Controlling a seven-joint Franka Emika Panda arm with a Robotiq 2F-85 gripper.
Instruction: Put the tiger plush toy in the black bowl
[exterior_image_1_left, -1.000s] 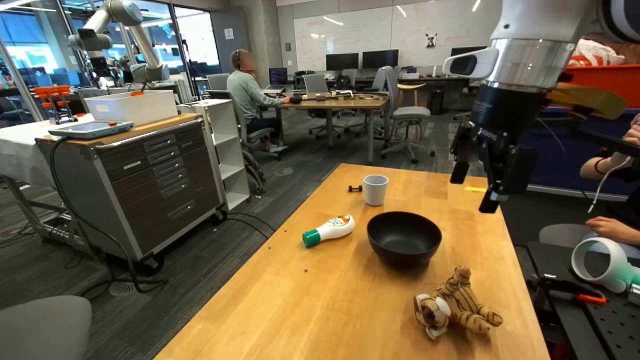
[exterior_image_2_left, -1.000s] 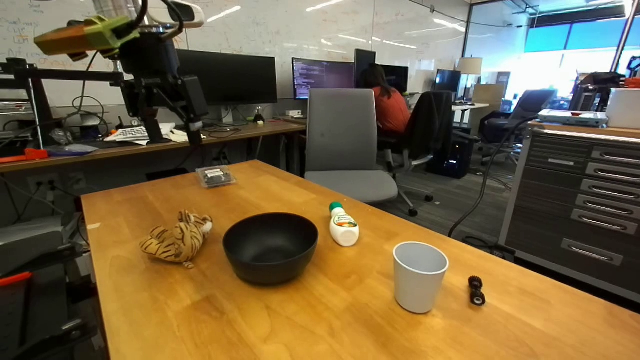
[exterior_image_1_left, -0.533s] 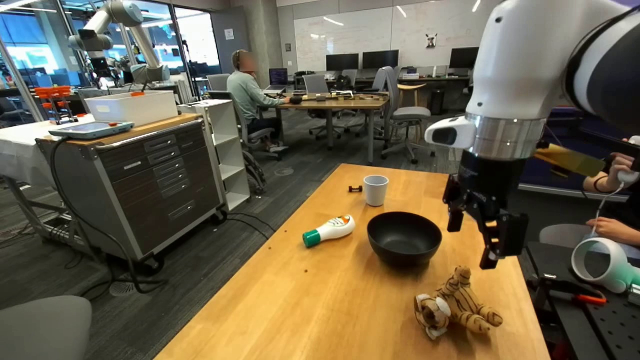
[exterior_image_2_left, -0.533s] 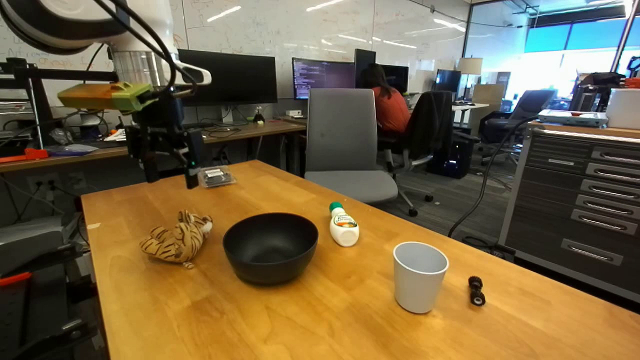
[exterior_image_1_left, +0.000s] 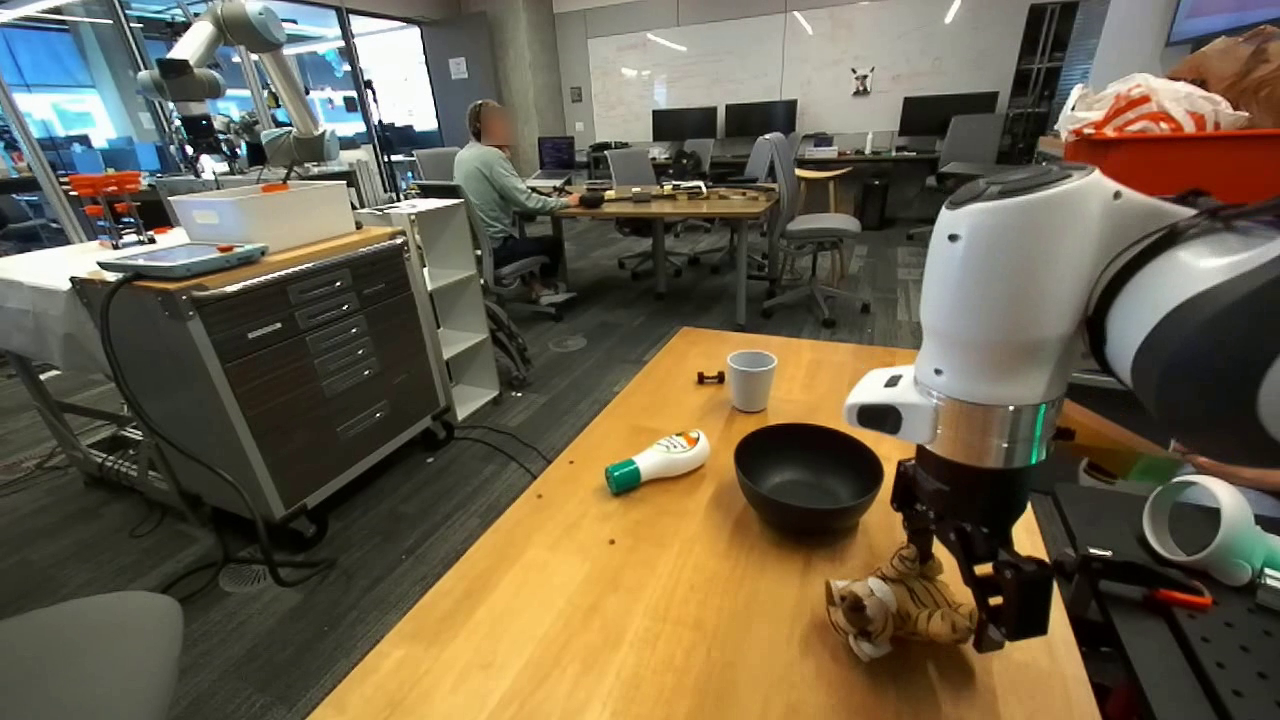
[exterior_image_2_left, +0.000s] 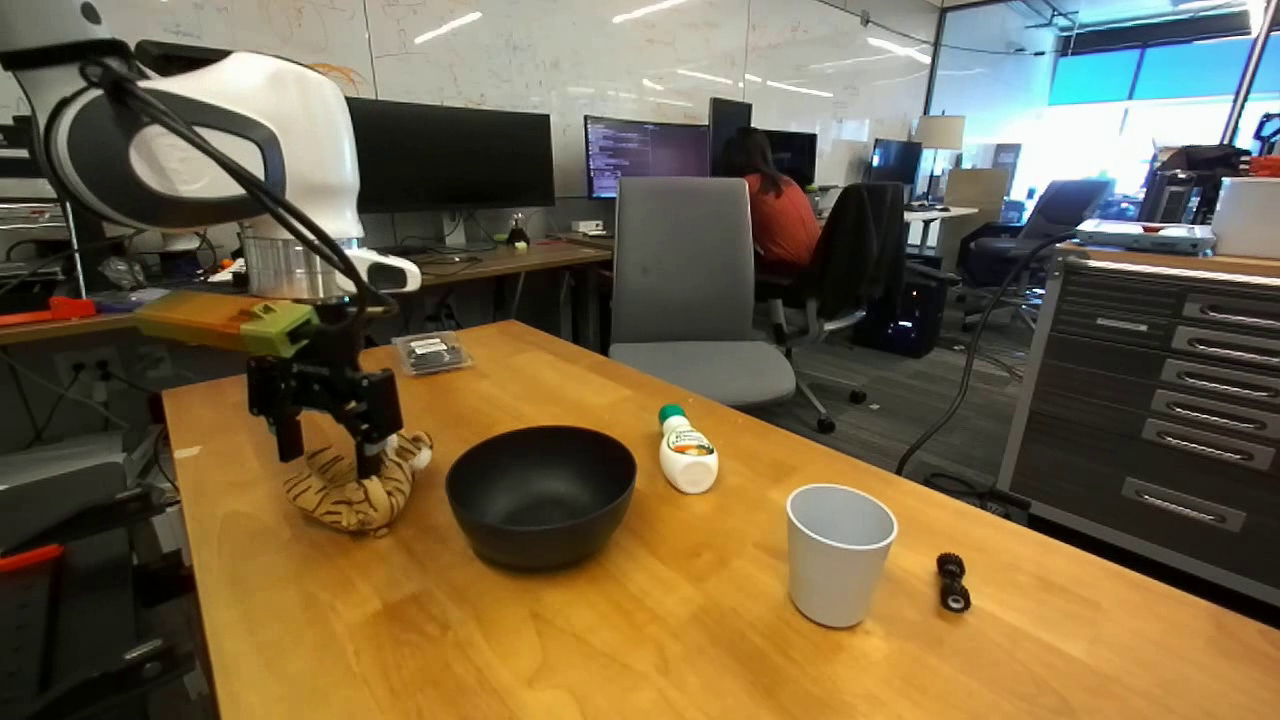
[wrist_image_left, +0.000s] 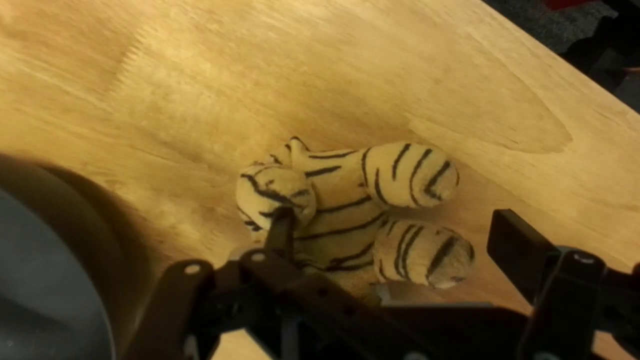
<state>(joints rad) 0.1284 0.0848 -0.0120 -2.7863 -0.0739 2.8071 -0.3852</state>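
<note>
The tiger plush toy (exterior_image_1_left: 905, 608), tan with dark stripes, lies on the table beside the black bowl in both exterior views (exterior_image_2_left: 352, 500). In the wrist view the toy (wrist_image_left: 345, 215) shows its striped body and limbs; its head is hidden behind the gripper. My gripper (exterior_image_1_left: 952, 600) is low over the toy, also in an exterior view (exterior_image_2_left: 330, 458), with its fingers spread apart. In the wrist view (wrist_image_left: 393, 220) one finger touches or overlaps a limb, and the other stands beyond the limbs, apart from them. The black bowl (exterior_image_1_left: 808, 480) is upright and empty, also at the wrist view's left edge (wrist_image_left: 45, 280).
A white bottle with a green cap (exterior_image_1_left: 660, 460) lies beyond the bowl. A white cup (exterior_image_2_left: 840, 555) and a small black dumbbell-shaped piece (exterior_image_2_left: 952, 582) stand farther along the table. A clear plastic box (exterior_image_2_left: 432, 352) lies near a table corner. The table edge is close to the toy.
My gripper has come down from high above the table to the toy, fingers still apart. The toy has shifted slightly and its limbs are pushed a little. The bowl has not moved.
</note>
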